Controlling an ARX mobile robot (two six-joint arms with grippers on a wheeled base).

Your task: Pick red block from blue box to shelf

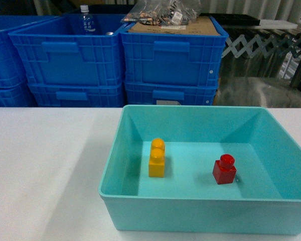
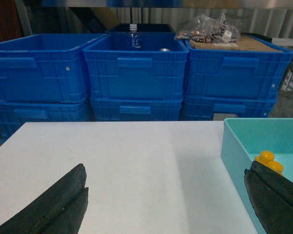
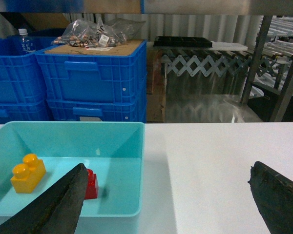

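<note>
The red block stands upright on the floor of the blue box, right of centre. In the right wrist view the red block is half hidden behind my left finger. My right gripper is open, low over the white table just right of the blue box. My left gripper is open and empty over the table, left of the blue box. Steel posts of the shelf rise at the back right. Neither gripper shows in the head view.
A yellow two-stud brick stands in the box, left of the red block. Stacked dark blue crates line the far side of the table; one holds a bottle, another carries cardboard and a bag of parts.
</note>
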